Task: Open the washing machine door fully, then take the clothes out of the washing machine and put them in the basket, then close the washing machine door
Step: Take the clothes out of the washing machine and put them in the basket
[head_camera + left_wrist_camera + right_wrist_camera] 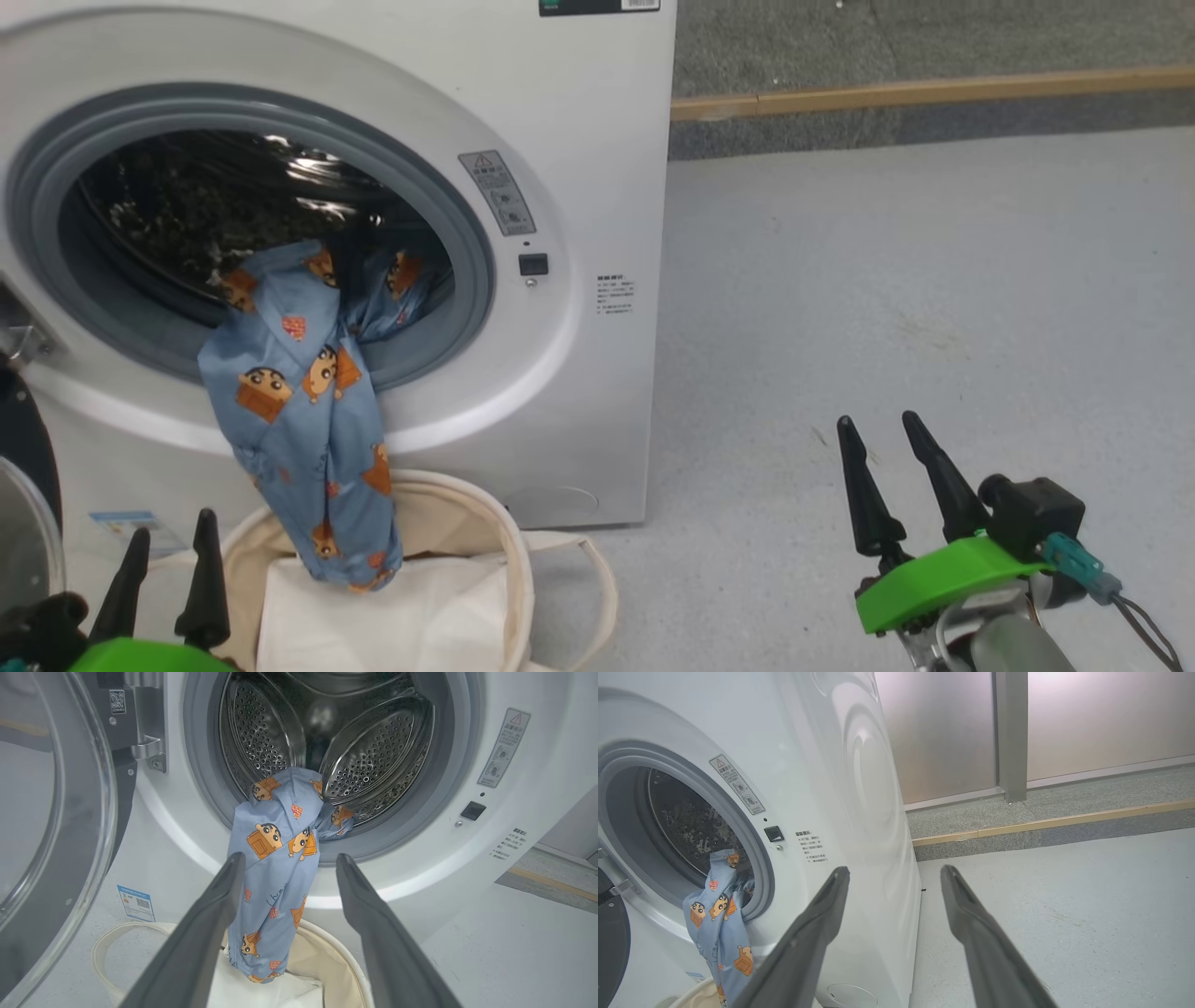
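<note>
Washing machine (579, 112): 1
Washing machine door (56, 812): 1
Clothes (299, 411): 1 blue printed garment
Basket (509, 541): 1, with 2 loop handles (602, 579)
Blue label sticker (121, 523): 1
Claws: 2, left claw (173, 523) and right claw (877, 418), 2 dark fingers each

Drum mouth (187, 205) upper half clear; clothes (299, 401) block bottom.

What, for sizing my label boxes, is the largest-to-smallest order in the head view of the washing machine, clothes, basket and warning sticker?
1. washing machine
2 and 3. basket and clothes: about alike; the basket is cut by the bottom edge, so unranked.
4. warning sticker
</note>
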